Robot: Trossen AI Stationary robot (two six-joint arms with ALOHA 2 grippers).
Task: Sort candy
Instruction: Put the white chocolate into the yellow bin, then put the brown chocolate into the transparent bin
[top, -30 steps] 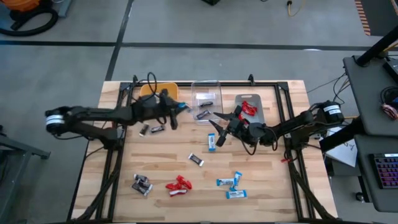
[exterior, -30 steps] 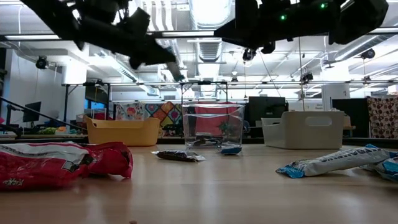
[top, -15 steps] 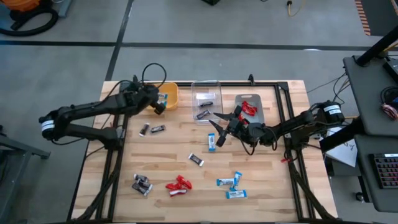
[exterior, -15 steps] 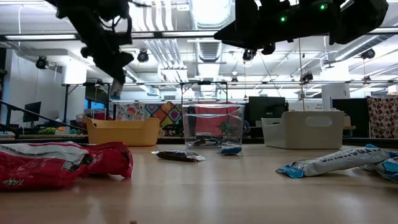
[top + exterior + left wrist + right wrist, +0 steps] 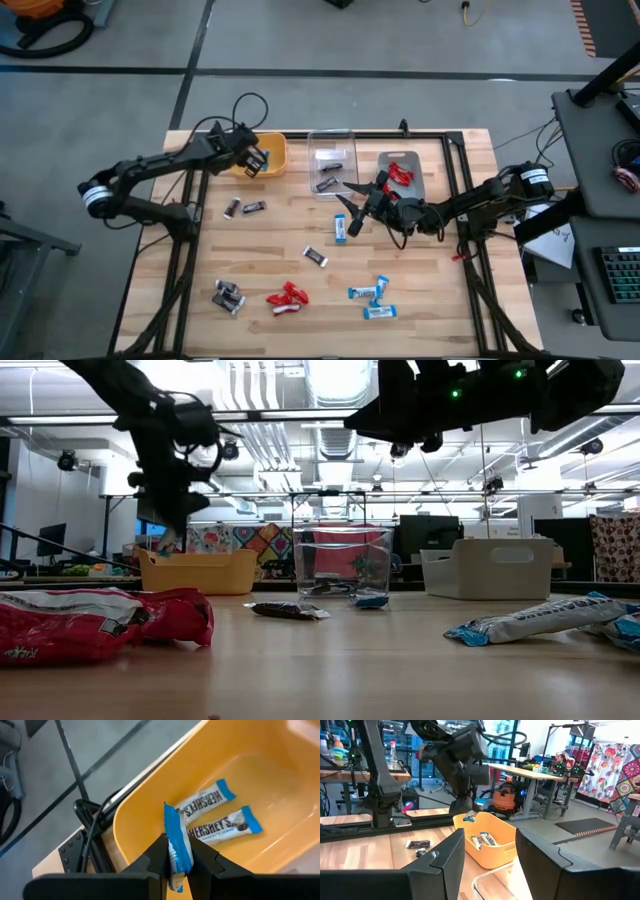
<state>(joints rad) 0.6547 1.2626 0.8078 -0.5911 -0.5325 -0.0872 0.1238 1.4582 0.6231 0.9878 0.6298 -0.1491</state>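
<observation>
- Since a second ago, the left gripper (image 5: 178, 854) has swung away from the middle of the table to the far-left corner and now hangs over the yellow bin (image 5: 270, 155).
- Its fingers are clamped on one blue-and-white candy (image 5: 177, 845), held upright above the open bin.
- Half a second ago that gripper was only at the bin's near edge; now it is over the inside.
- The right gripper (image 5: 350, 204) has not moved across the three moments. It waits near the table's middle, just in front of the clear bin (image 5: 332, 165), with its fingers spread apart and nothing between them.
- The loose sweets on the table lie where they lay before.
- Three bins stand in a row along the far edge: yellow, clear, then a grey bin (image 5: 403, 172).
- Two blue-and-white candies (image 5: 215, 815) already lie inside the yellow bin, side by side.
- Two dark brown candies (image 5: 328, 176) lie in the clear bin.
- Red candy (image 5: 402, 173) lies in the grey bin; the count there cannot be told.
- On the open table: two dark brown pieces (image 5: 243, 208) near the yellow bin, one more (image 5: 316, 257) near the middle, and a small dark pile (image 5: 229, 297) at the near left, too bunched to count.
- A red cluster of about three lies toward the near side.
- A blue-and-white cluster (image 5: 372, 297) of about three lies at the near right, and one blue-and-white piece (image 5: 340, 229) lies just beside the right gripper.
</observation>
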